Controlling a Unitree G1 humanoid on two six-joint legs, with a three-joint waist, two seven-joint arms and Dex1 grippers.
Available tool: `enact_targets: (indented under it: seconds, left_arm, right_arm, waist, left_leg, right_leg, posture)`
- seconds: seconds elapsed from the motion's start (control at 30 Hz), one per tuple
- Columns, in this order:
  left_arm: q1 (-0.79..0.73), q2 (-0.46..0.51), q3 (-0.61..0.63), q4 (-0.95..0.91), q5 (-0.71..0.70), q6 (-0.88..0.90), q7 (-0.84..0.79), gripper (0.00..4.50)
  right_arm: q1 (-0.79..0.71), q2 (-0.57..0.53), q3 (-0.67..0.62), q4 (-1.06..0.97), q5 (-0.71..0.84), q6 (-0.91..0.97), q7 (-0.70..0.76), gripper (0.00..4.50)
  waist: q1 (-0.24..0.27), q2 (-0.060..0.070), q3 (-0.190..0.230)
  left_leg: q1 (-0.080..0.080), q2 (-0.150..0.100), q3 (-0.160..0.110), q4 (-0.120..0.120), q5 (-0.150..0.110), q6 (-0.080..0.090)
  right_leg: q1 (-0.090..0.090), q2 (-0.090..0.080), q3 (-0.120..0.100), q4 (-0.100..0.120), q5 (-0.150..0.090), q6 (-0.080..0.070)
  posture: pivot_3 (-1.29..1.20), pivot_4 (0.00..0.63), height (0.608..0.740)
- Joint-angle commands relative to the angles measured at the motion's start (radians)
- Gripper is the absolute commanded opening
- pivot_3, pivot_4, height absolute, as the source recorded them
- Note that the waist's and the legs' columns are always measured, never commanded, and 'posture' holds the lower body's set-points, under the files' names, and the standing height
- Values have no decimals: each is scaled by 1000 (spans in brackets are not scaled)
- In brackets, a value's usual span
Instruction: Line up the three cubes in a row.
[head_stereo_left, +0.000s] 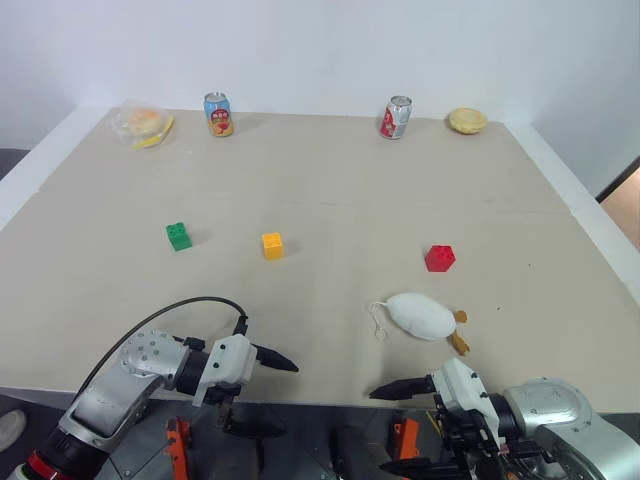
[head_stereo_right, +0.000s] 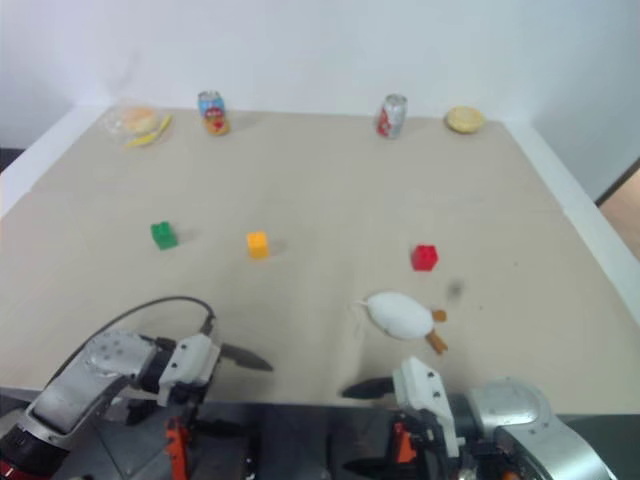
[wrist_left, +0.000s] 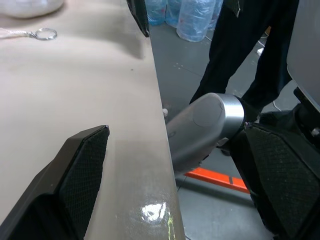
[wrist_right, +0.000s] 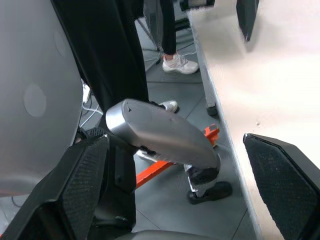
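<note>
Cubes, 3 in number, are seen spread across the middle of the table (head_stereo_left: 330, 180): the green cube (head_stereo_left: 179, 236) at the left, the yellow cube (head_stereo_left: 272, 245) near it, and the red cube (head_stereo_left: 439, 258) well apart at the right, slightly nearer the front edge. A rough row is already suggested, but the wide gap and offset of the red cube are judged still to be corrected. Nothing is held: the left gripper (head_stereo_left: 255, 392) and the right gripper (head_stereo_left: 405, 425), at the near edge, are spread wide and empty. No writing can be read on the 2 cans (head_stereo_left: 218, 114); labels are too small.
</note>
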Motion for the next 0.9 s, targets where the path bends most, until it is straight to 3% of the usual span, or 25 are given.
enact_targets:
  seconds: [0.03,0.23,0.5,0.53,0.9]
  left_arm:
    - [-99,-65,80,-57,-124,105,100,4467]
    - [-231,-232,92,-54,-154,196,299,4467]
    - [-268,-363,31,-39,-124,225,392,4467]
    - [-276,-377,30,-26,-116,217,399,4500]
    - [-320,-419,26,49,-61,156,406,4500]
  right_arm:
    - [-113,-12,-138,-32,115,108,-103,4500]
    - [-347,-56,-242,119,109,333,-309,4500]
    - [-355,-87,-161,217,8,450,-349,4500]
    - [-353,-84,-141,226,-8,454,-351,3939]
    - [-363,-43,-186,200,44,516,-349,184]
  waist:
    - [0,0,0]
    - [0,-1,0]
    - [1,0,-1]
    - [0,0,-1]
    - [0,0,-1]
  left_leg:
    - [0,0,0,2,0,0]
    - [-1,-1,0,7,2,4]
    - [-2,-3,-2,1,1,5]
    - [-2,-3,-2,0,1,5]
    - [-2,-3,-2,7,2,5]
  right_leg:
    - [0,0,-1,0,0,0]
    - [3,0,1,0,2,1]
    - [1,2,4,0,1,5]
    - [1,3,4,0,1,5]
    - [3,3,5,0,4,5]
  posture:
    - [0,150,736]
    - [0,150,736]
    - [0,150,736]
    - [0,150,736]
    - [0,150,736]
